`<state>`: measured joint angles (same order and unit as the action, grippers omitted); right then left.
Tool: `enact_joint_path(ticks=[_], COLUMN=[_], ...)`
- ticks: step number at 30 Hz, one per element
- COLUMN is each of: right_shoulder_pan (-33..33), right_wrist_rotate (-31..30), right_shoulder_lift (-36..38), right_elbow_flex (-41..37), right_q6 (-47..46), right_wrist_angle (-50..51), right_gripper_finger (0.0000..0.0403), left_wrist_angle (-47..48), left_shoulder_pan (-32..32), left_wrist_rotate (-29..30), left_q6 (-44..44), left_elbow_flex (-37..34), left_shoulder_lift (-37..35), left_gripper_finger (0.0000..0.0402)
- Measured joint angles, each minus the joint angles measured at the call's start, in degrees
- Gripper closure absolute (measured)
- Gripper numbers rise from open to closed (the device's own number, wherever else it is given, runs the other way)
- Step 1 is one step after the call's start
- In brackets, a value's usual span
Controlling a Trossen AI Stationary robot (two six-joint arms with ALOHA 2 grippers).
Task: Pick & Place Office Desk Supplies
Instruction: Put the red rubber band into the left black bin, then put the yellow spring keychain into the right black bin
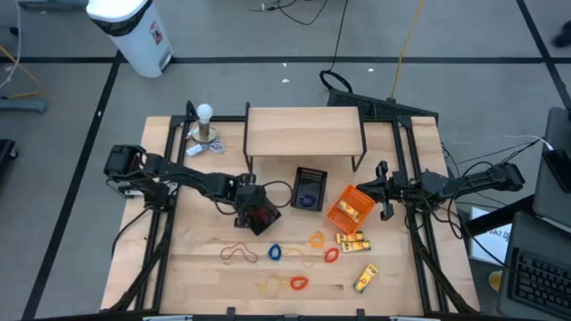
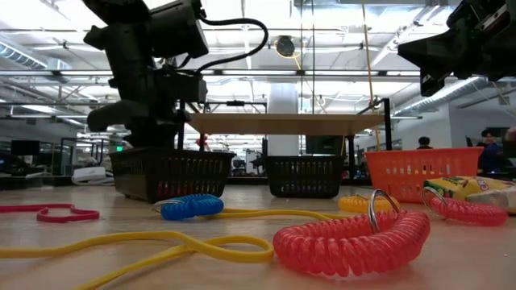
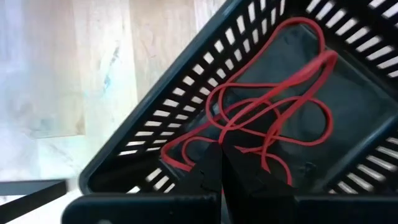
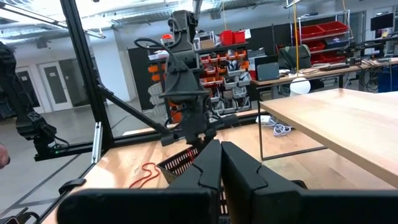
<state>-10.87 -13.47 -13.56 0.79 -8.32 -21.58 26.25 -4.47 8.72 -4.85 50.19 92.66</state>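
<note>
A black mesh tray (image 1: 268, 223) stands left of centre, and my left gripper (image 1: 259, 217) hangs over it pointing steeply down, shut on a thin red rubber band (image 3: 273, 106) that sprawls inside the tray. Nearer the front edge, loose loops lie flat on the wooden table: brown (image 1: 236, 254), blue (image 1: 275, 252), orange (image 1: 317, 239), red (image 1: 332, 254) and yellow (image 1: 268, 285). Yellow packets (image 1: 352, 241) lie on the table beside an orange tray (image 1: 350, 207). My right gripper (image 1: 384, 192) waits shut at the right, clear of everything. My left gripper pinches strands of the red band (image 3: 214, 144) between its two fingertips, coming from above at a steep slant. The band's loops spread slack below the fingers, over the floor of the black tray (image 3: 155, 118). Whether it has one strand or several, I cannot tell.
A second black mesh tray (image 1: 310, 189) stands at the centre. A low wooden shelf (image 1: 303, 132) spans the back, with a white ball on a stand (image 1: 205, 125) to its left. One more yellow packet (image 1: 366, 278) lies front right.
</note>
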Motion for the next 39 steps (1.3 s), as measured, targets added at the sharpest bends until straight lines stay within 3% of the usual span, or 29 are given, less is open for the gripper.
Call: enact_joint_path(ticks=[10, 19, 23, 27, 32, 39], right_shoulder_pan=[0.0, 0.0, 0.0, 0.0, 0.0, 0.0], right_wrist_rotate=[0.0, 0.0, 0.0, 0.0, 0.0, 0.0], right_shoulder_lift=[0.0, 0.0, 0.0, 0.0, 0.0, 0.0], right_elbow_flex=[0.0, 0.0, 0.0, 0.0, 0.0, 0.0], right_q6=[0.0, 0.0, 0.0, 0.0, 0.0, 0.0], right_wrist_angle=[0.0, 0.0, 1.0, 1.3, 1.2, 1.2], right_gripper_finger=[0.0399, 0.0399, 0.0399, 0.0399, 0.0399, 0.0399], left_wrist_angle=[-0.4, 3.2, 10.6, 11.3, 10.9, 8.4], left_shoulder_pan=[0.0, -0.2, -0.2, -0.1, 1.0, 4.3], left_wrist_rotate=[0.7, 0.2, -0.9, -2.6, -7.8, -10.1], left_q6=[0.5, -0.4, -3.5, -6.3, -10.6, -13.2], left_elbow_flex=[0.0, 1.3, 6.1, 8.5, 8.5, 8.5], left_shoulder_lift=[-0.2, -0.9, -4.4, -12.2, -24.1, -38.1], left_gripper_finger=[0.0366, 0.0261, 0.0223, 0.0214, 0.0240, 0.0372])
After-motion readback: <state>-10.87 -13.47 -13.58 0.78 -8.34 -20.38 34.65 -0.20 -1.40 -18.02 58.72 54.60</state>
